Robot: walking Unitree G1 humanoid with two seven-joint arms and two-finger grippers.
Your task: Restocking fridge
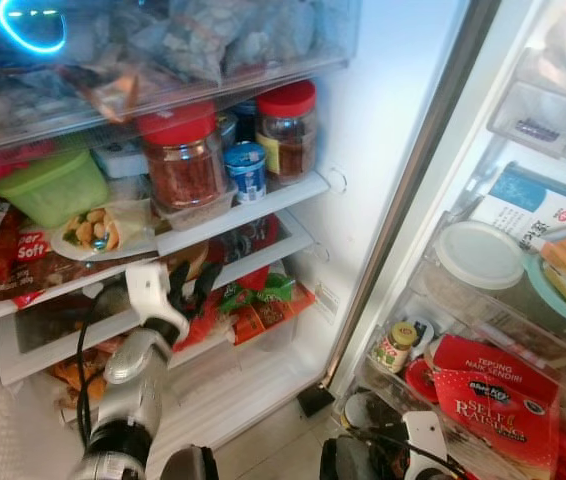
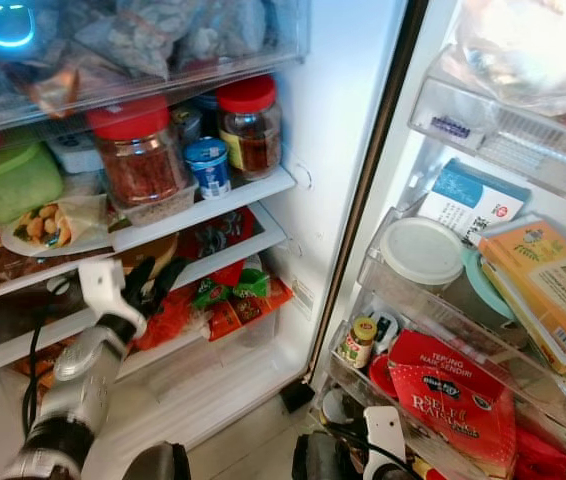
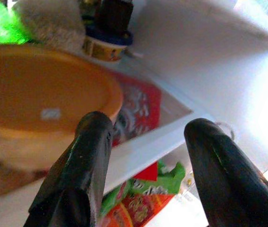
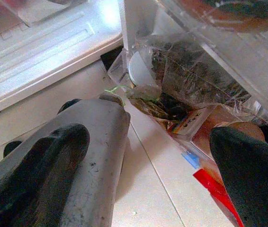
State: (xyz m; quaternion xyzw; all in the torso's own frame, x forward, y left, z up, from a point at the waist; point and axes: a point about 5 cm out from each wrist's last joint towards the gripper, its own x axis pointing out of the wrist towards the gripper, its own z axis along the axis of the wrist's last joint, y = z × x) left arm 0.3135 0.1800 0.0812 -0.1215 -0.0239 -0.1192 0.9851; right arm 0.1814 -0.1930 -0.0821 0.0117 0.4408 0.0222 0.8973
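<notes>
Left hand [image 1: 191, 283] is held open and empty just below the middle shelf [image 1: 253, 212], beside the orange bowl [image 3: 39, 90]. Right hand [image 4: 148, 156] hangs open near the floor. Snack packets [image 1: 263, 300] below the shelf could be snagged if pushed deeper.

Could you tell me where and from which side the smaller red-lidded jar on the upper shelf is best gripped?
Grip the smaller red-lidded jar around its glass body below the lid, coming from the open front. It stands upright at the shelf edge; the blue-lidded tub crowds its left.
</notes>
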